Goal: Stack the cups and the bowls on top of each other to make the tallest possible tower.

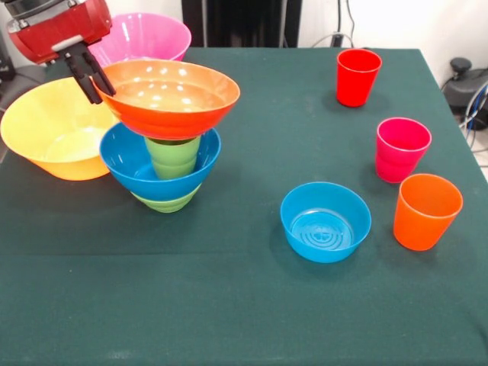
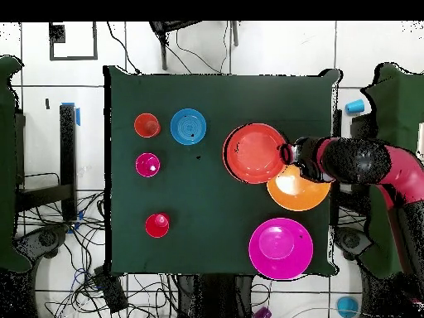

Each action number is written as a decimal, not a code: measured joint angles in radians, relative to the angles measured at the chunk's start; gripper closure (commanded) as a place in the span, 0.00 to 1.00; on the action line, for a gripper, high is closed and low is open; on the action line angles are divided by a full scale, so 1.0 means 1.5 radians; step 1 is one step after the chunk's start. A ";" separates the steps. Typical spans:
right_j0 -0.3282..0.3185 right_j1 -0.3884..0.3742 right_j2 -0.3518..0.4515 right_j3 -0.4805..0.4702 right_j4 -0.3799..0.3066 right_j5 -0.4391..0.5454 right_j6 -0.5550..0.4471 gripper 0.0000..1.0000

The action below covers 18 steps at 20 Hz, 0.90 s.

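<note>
From overhead, the orange-red bowl (image 2: 254,153) hides the tower's (image 1: 169,137) green cup (image 1: 173,156); the front view shows it. The hand (image 1: 90,76) pinches that bowl's rim.

Glossy plastic bowls (image 1: 169,97) and cups (image 1: 402,148) sit on matt green cloth (image 1: 244,305).

Four cups are counted: a red cup (image 1: 357,75), a magenta-pink cup (image 1: 401,148), an orange cup (image 1: 425,210) and a light green cup (image 1: 173,158). Six bowls are counted: yellow-orange (image 1: 53,139), big pink (image 1: 143,35), wide blue (image 1: 137,166), orange-red (image 1: 169,97), small green (image 1: 165,203) and small translucent blue (image 1: 325,222). One gripper (image 1: 91,75) is seen.
</note>
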 measured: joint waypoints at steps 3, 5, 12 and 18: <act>0.001 0.008 -0.003 -0.001 -0.002 0.000 0.000 1.00; 0.001 0.016 -0.005 -0.001 -0.004 0.000 0.000 1.00; 0.000 0.044 -0.010 -0.004 -0.017 0.000 0.000 1.00; 0.001 0.044 -0.010 -0.006 -0.018 0.000 0.000 1.00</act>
